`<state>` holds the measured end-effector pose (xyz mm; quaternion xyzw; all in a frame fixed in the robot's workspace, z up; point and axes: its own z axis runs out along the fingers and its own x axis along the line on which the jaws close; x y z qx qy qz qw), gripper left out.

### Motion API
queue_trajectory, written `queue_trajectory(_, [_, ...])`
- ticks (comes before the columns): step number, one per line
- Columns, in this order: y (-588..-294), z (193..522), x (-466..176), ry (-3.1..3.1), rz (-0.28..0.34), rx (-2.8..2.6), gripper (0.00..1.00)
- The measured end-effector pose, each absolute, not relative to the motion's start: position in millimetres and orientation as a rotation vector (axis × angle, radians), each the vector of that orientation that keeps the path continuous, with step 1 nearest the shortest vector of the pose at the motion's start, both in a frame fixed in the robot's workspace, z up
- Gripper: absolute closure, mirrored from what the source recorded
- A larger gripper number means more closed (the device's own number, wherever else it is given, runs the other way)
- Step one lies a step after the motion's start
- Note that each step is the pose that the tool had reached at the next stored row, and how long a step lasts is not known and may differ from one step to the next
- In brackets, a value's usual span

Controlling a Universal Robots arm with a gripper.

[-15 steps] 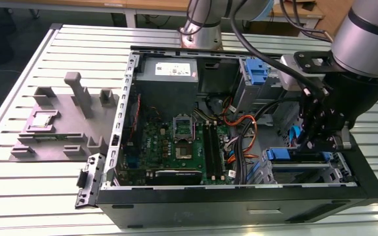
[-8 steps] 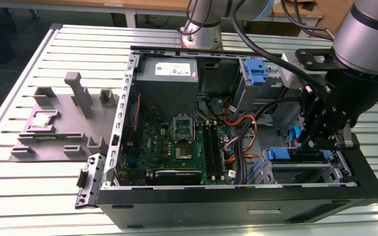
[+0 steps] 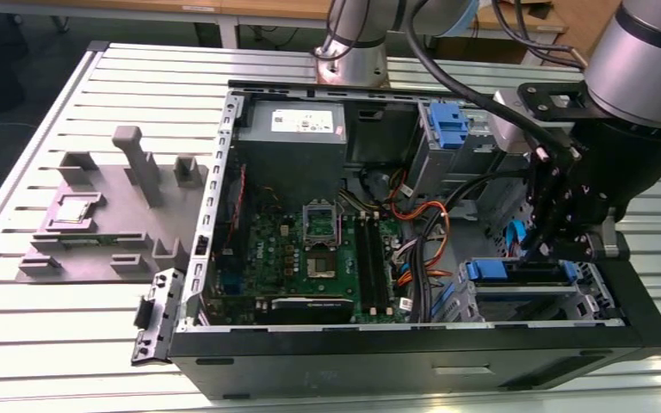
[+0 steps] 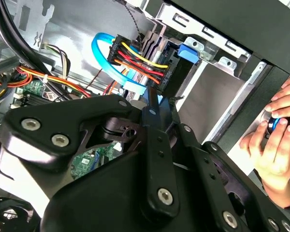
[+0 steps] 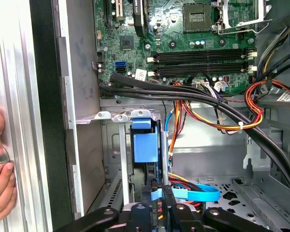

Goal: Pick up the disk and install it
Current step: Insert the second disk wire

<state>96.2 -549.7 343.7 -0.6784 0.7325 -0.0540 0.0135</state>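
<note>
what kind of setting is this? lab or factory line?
Looks like a robotics lab or test bench, not a line: an open desktop computer case lies on a slatted aluminium table, grey 3D-printed-looking fixtures stand beside it, and a person's hands hold a small dark device out past the case.

Silver-grey arm (image 3: 652,52), black screw-studded gripper (image 3: 568,245), seemingly black cables.

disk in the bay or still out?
In. The disk stands between the drive bay rails in the first wrist view, cables plugged at its end; the end effector is right behind it.

No legible text — power supply label (image 3: 306,121) print too small to read.
</note>
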Motion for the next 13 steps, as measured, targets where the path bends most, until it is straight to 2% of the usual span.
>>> queue_trajectory(1, [-549.7, 343.7, 96.2, 2.282, -0.168, -2.113, 0.78])
queue_trajectory(2, [-549.7, 343.8, 96.2, 2.282, -0.169, -2.113, 0.84])
queue_trajectory(3, [-549.7, 343.9, 96.2, 2.282, -0.169, -2.113, 0.84])
queue_trajectory(4, [-549.7, 343.9, 96.1, 2.282, -0.169, -2.113, 0.89])
queue_trajectory(13, [-549.7, 345.5, 96.2, 2.282, -0.169, -2.113, 0.89])
